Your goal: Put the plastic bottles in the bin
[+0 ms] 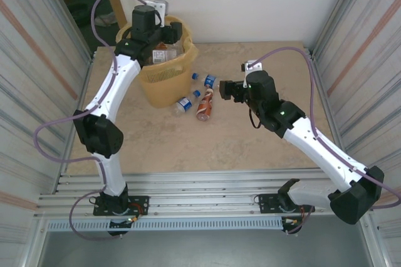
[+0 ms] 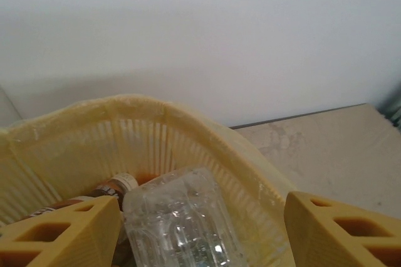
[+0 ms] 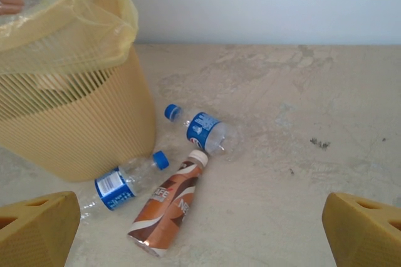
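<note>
My left gripper point(image 1: 164, 34) hangs over the mouth of the yellow-orange bin point(image 1: 164, 76), open, its fingers point(image 2: 57, 234) spread wider than the clear bottle point(image 2: 178, 220) lying loose between them inside the bin point(image 2: 150, 135). A brown bottle with a white cap point(image 2: 116, 185) lies beside it in the bin. On the table by the bin lie two clear bottles with blue labels point(image 3: 205, 129) point(image 3: 119, 184) and a brown-orange bottle point(image 3: 168, 207). My right gripper point(image 1: 222, 89) stands open just right of them, with nothing between its fingers point(image 3: 39, 228).
The bin's yellowish liner point(image 3: 75, 22) folds over its rim. Metal walls point(image 1: 351, 35) close in both sides of the beige table point(image 1: 250, 141), and a white wall stands behind. Open tabletop stretches to the right of the bottles.
</note>
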`<state>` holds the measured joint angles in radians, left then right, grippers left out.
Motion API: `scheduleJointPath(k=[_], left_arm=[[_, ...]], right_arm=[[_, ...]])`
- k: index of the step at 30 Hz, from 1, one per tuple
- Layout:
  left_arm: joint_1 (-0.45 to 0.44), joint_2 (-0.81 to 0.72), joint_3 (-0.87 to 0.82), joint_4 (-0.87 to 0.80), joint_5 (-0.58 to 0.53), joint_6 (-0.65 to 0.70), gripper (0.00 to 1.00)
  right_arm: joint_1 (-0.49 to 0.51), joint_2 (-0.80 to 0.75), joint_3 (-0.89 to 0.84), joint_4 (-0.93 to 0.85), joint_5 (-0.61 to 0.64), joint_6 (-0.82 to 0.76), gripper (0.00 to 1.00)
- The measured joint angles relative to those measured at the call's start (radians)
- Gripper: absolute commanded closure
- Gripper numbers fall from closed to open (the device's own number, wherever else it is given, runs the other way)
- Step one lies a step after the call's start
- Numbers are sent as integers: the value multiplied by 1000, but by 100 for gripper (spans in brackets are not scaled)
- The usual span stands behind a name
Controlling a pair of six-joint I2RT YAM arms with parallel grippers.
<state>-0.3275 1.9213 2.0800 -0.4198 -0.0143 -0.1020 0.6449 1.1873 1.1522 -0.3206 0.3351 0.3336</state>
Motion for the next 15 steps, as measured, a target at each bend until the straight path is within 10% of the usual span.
scheduleJointPath(k=[15], left_arm=[[15, 51, 11, -101, -193, 95, 28]], right_arm=[[-66, 136, 10, -99, -34, 165, 0]])
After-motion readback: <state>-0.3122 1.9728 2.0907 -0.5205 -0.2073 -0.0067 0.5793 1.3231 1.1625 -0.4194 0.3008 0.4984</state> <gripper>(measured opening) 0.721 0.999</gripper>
